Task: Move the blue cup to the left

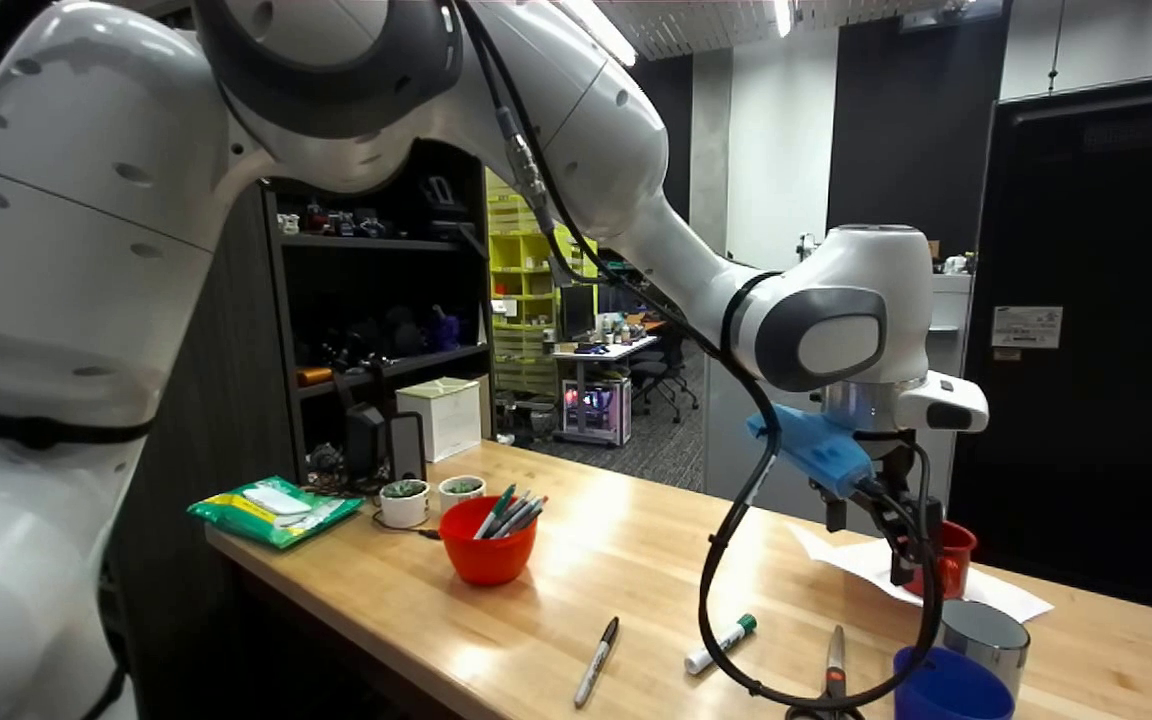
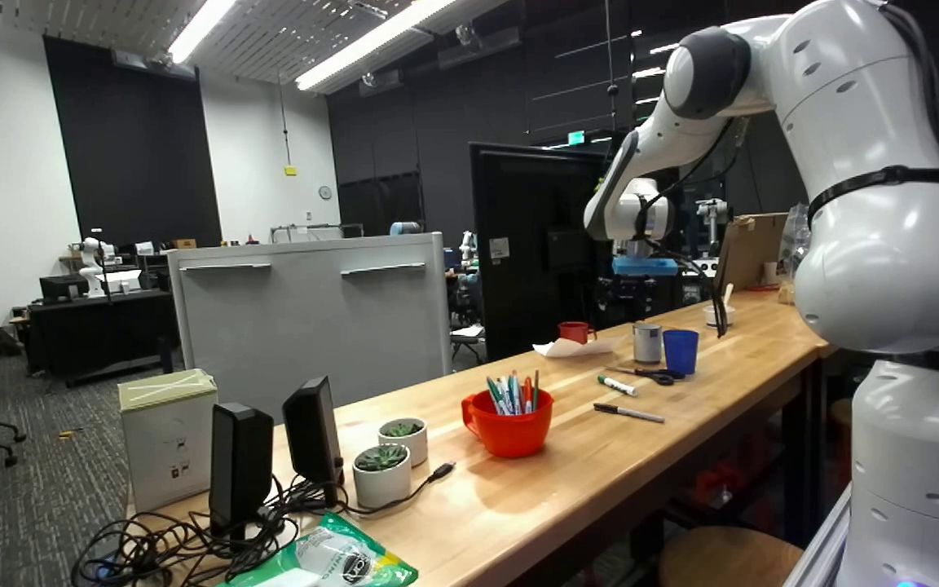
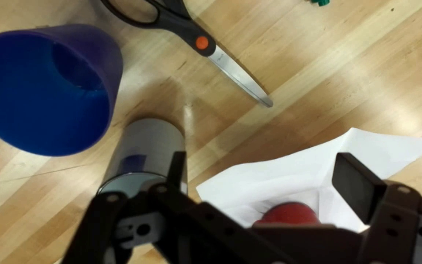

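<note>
One blue cup (image 3: 48, 91) (upright) stands near scissors (image 3: 201, 43), pincer (image 3: 266, 179) spread wide.

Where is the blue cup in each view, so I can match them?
In an exterior view: blue cup lower right, cut by the bottom edge.
In an exterior view: blue cup right of centre, whole.
Wrist view: blue cup upper left, at the left edge.
Shared landmark: scissors, beside the blue cup in all three.
</note>
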Tool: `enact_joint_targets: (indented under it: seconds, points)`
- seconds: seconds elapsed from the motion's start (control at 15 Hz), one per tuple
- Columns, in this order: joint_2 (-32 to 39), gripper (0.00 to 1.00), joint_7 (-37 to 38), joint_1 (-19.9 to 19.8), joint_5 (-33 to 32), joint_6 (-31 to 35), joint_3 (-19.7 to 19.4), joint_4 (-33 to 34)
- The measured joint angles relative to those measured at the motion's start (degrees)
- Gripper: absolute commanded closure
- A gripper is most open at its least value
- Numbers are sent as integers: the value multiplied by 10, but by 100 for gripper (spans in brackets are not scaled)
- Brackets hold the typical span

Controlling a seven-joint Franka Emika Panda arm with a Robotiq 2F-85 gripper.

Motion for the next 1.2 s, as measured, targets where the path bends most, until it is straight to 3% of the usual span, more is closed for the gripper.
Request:
enact_joint_targets:
  seconds: [0.73, 1.2]
  points:
    - [4, 0, -3, -3, -1, 6, 5, 1]
    - [5, 0, -105, -3, -39, 19, 11, 1]
